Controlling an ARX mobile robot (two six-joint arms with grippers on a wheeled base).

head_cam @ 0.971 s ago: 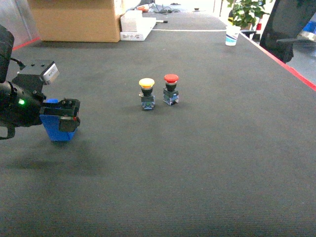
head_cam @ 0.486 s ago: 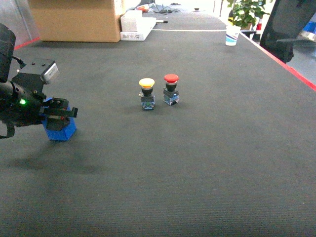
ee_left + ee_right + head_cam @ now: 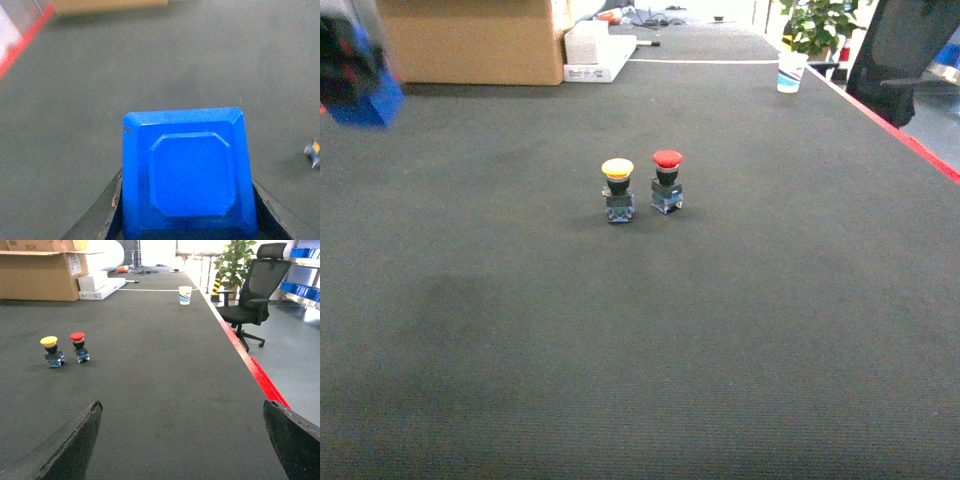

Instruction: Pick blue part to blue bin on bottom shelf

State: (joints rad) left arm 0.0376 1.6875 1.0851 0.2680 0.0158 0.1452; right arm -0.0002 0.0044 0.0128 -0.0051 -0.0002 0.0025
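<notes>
place: looks like a workshop or robotics lab corner inside an office-type space, not a home
work surface: big dark grey matted table (image 3: 165,370) with a red edge strip (image 3: 252,367)
test bits: two industrial push buttons, yellow-capped push button (image 3: 617,189) and red-capped push button (image 3: 666,180), standing side by side
storage: large cardboard box (image 3: 42,269) and flat white boxes (image 3: 100,285) at the far end
office stuff: black mesh swivel chair (image 3: 250,292), potted plant (image 3: 234,262), paper cup (image 3: 185,294)
far right: blue bins on a rack (image 3: 304,252), partly cut off
floor: smooth grey, shiny
</notes>
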